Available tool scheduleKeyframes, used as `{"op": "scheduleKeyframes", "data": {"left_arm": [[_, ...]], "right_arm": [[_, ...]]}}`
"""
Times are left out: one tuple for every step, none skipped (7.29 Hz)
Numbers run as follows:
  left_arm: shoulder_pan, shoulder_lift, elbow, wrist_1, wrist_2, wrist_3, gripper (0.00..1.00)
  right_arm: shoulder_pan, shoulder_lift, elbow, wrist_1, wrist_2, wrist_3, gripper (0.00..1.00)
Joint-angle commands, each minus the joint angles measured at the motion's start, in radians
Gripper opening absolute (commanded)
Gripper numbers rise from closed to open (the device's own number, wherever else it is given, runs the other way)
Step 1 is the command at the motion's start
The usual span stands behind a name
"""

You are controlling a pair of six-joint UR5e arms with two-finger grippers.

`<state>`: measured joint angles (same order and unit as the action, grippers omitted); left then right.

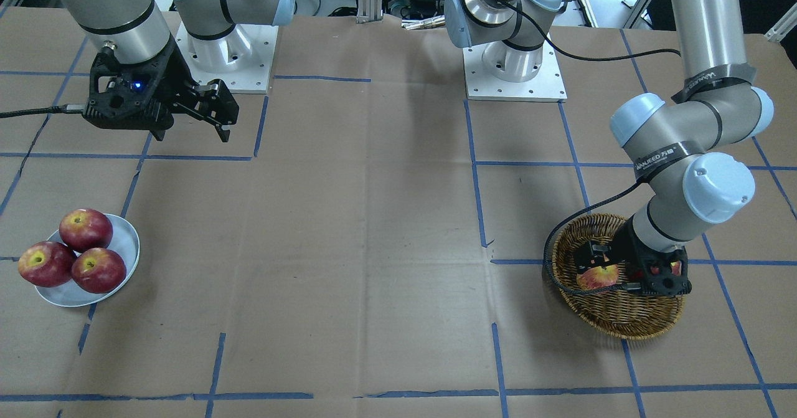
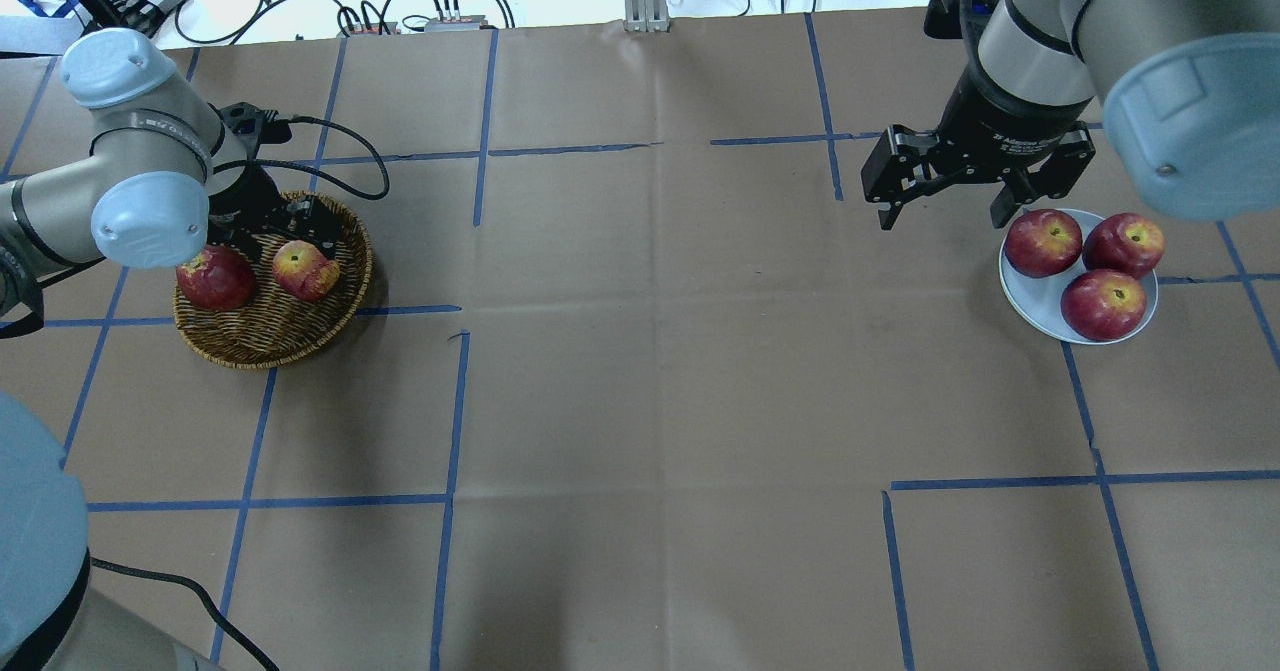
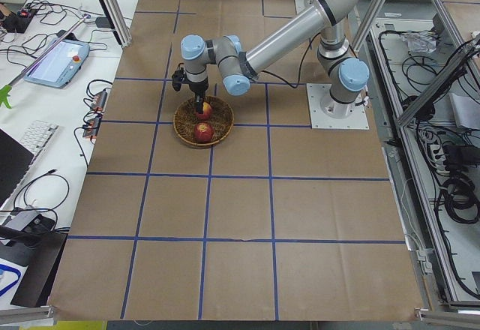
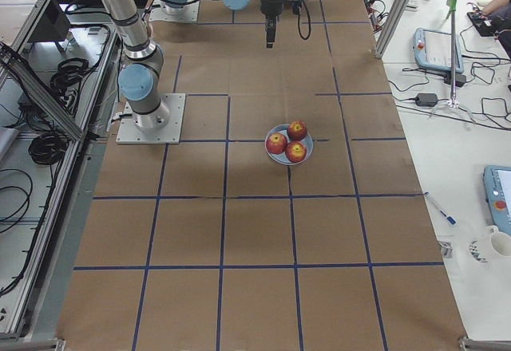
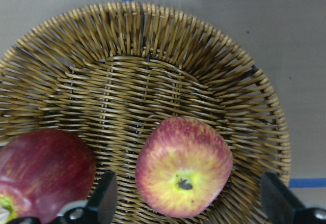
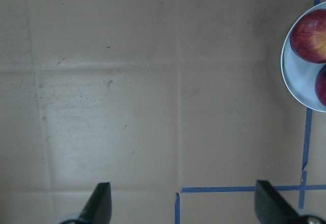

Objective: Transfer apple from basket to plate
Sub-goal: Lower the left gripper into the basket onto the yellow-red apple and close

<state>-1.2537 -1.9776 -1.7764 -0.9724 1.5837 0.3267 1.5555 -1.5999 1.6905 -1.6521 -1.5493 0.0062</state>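
Note:
The pale red-and-yellow apple lies in the wicker basket, and also shows in the overhead view and the front view. A dark red apple lies beside it. My left gripper is open and above the basket, its fingers still higher than the pale apple, not touching it. My right gripper is open and empty, above the table just beside the pale blue plate.
Three dark red apples fill the plate, whose edge shows in the right wrist view. The left arm's cable hangs by the basket. Brown paper with blue tape lines covers the table.

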Motion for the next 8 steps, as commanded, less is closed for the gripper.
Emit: {"op": "scheduleKeyframes", "data": {"left_arm": [[0.0,-0.038,-0.001,0.024,-0.001,-0.002,0.99],[0.0,-0.046,-0.001,0.043,-0.002,-0.002,0.91],[0.0,-0.046,-0.001,0.043,-0.002,-0.005,0.78],[0.0,-0.047,-0.003,0.043,-0.004,0.0,0.72],[-0.003,-0.046,-0.001,0.043,-0.019,-0.003,0.66],[-0.004,-0.04,0.0,0.043,-0.033,-0.006,0.63],[-0.022,-0.023,0.011,0.038,-0.033,-0.018,0.63],[-0.039,-0.005,0.024,0.029,-0.031,-0.075,0.63]], "right_arm": [[0.0,0.0,0.0,0.0,0.0,0.0,1.0],[0.0,0.0,0.0,0.0,0.0,0.0,1.0],[0.0,0.0,0.0,0.0,0.0,0.0,1.0],[0.0,0.0,0.0,0.0,0.0,0.0,1.0],[0.0,0.0,0.0,0.0,0.0,0.0,1.0],[0.0,0.0,0.0,0.0,0.0,0.0,1.0],[0.0,0.0,-0.002,0.0,0.0,0.0,1.0],[0.0,0.0,0.0,0.0,0.0,0.0,1.0]]}}
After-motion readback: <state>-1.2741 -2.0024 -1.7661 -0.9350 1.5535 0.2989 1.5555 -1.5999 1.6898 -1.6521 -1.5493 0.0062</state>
